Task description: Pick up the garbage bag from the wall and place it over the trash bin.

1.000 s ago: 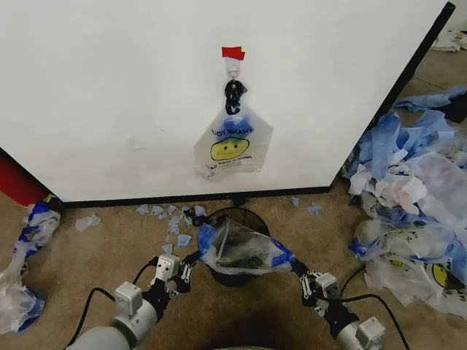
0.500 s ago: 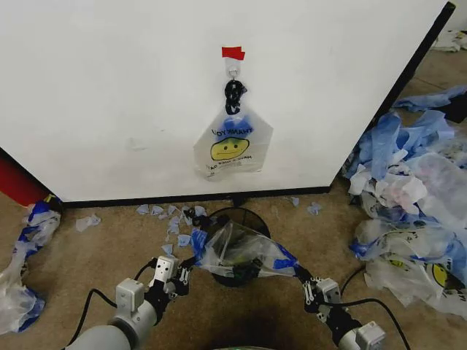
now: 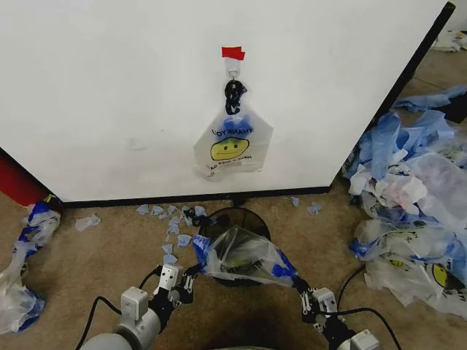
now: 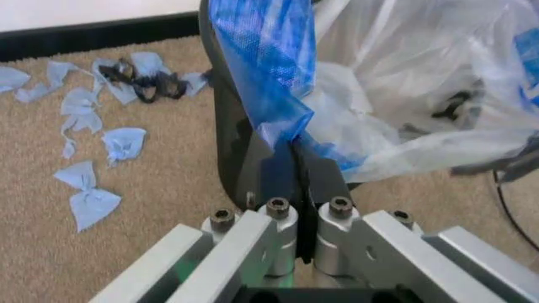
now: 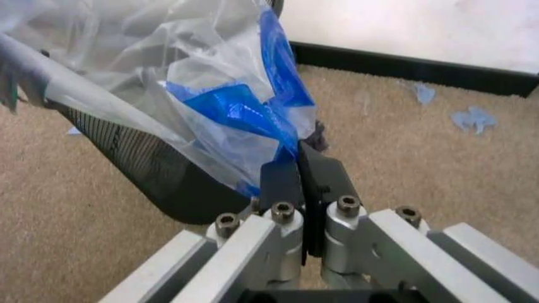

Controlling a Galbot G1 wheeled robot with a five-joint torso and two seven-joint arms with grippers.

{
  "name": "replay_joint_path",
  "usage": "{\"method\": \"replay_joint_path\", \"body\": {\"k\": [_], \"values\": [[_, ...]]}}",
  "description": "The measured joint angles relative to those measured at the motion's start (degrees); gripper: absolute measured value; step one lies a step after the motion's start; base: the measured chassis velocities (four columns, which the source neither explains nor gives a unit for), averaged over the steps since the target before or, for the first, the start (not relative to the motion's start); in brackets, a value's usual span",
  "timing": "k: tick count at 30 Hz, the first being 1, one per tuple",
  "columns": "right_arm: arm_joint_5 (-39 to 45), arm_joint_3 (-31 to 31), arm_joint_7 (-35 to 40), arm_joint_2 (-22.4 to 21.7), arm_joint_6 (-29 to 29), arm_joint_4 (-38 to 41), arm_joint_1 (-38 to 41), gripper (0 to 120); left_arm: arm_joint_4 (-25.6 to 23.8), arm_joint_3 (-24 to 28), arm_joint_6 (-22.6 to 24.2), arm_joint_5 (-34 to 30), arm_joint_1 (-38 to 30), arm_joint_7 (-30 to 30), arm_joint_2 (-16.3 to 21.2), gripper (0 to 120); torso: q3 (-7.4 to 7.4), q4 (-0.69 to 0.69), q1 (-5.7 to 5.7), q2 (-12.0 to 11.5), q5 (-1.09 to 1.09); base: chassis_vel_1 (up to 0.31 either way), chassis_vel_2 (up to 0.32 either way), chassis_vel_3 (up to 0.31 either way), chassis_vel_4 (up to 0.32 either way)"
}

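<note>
A translucent garbage bag (image 3: 244, 255) with blue handles is stretched between my two grippers above the black wire-mesh trash bin (image 3: 235, 214), which stands on the carpet below the white wall (image 3: 109, 87). My left gripper (image 3: 194, 271) is shut on one blue handle (image 4: 278, 82), beside the bin's side (image 4: 231, 145). My right gripper (image 3: 296, 281) is shut on the other blue handle (image 5: 244, 110), next to the bin's mesh (image 5: 143, 170). The bag (image 5: 126, 57) hides the bin's near rim.
A second smiley bag (image 3: 232, 149) hangs from the red-taped hook (image 3: 233, 69) on the wall. Blue plastic scraps (image 3: 171, 219) lie at the wall's foot. A big heap of bags (image 3: 416, 204) fills the right, and a red object (image 3: 18, 182) and another bag (image 3: 22, 284) sit left.
Both grippers have drawn back toward me, still holding the handles. The bag has come with them, toward the bin's near side.
</note>
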Motion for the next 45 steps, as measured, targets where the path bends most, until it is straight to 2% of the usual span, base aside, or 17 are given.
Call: {"method": "replay_joint_path", "body": {"k": [12,19,26,33,45], "values": [[0.5,-1.2,0.7,0.0,-0.8,-1.3,1.8,0,4.4,4.7,-1.3,1.7,-4.0,0.4,-1.1,0,0.0,0.0,0.0,0.0,0.0,0.0,0.0,0.0,0.0],[1.7,-2.6,1.4,0.1,-1.1,-3.9,4.3,0,8.3,10.9,-2.0,2.1,-8.2,0.4,-2.7,0,0.0,0.0,0.0,0.0,0.01,0.0,0.0,0.0,0.0],[3.0,-4.6,1.6,0.3,-1.1,-6.0,7.9,0,11.2,14.8,-2.9,2.2,-12.4,0.2,-3.7,0,0.01,0.0,0.0,0.0,0.0,0.0,0.0,0.0,0.0],[4.3,-7.5,2.3,1.0,-1.3,-8.1,13.2,0,12.6,17.5,-3.4,1.9,-16.2,0.1,-4.2,0,0.01,0.0,0.0,0.0,0.0,0.0,0.0,0.0,0.0],[6.1,-9.1,3.3,1.5,-1.5,-10.1,17.7,0,15.3,20.3,-3.9,1.6,-19.6,0.0,-6.5,0,0.01,0.01,0.0,0.0,0.01,0.0,0.0,0.0,0.0]]}}
